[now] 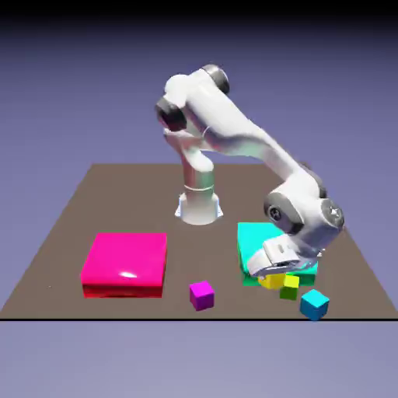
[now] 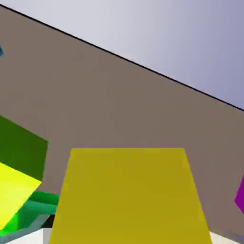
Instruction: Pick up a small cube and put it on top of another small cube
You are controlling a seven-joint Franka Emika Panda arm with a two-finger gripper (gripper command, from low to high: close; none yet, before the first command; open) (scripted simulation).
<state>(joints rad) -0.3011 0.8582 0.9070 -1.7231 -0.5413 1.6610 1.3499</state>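
Note:
My gripper [image 1: 271,277] is low over the table by the front right corner of the flat cyan block [image 1: 253,242]. It is shut on the small orange-yellow cube [image 1: 273,281]. In the hand view this small cube [image 2: 128,195] fills the lower middle and hides both fingertips. A lime-green cube [image 1: 290,287] sits close beside it on the exterior view's right, and it shows at the hand view's left edge [image 2: 19,176]. I cannot tell whether the held cube touches the table.
A small cyan cube [image 1: 314,304] lies near the table's front edge. A magenta cube [image 1: 201,295] sits at the front middle and shows at the hand view's right edge [image 2: 239,200]. A flat pink block [image 1: 124,263] lies at the exterior view's left.

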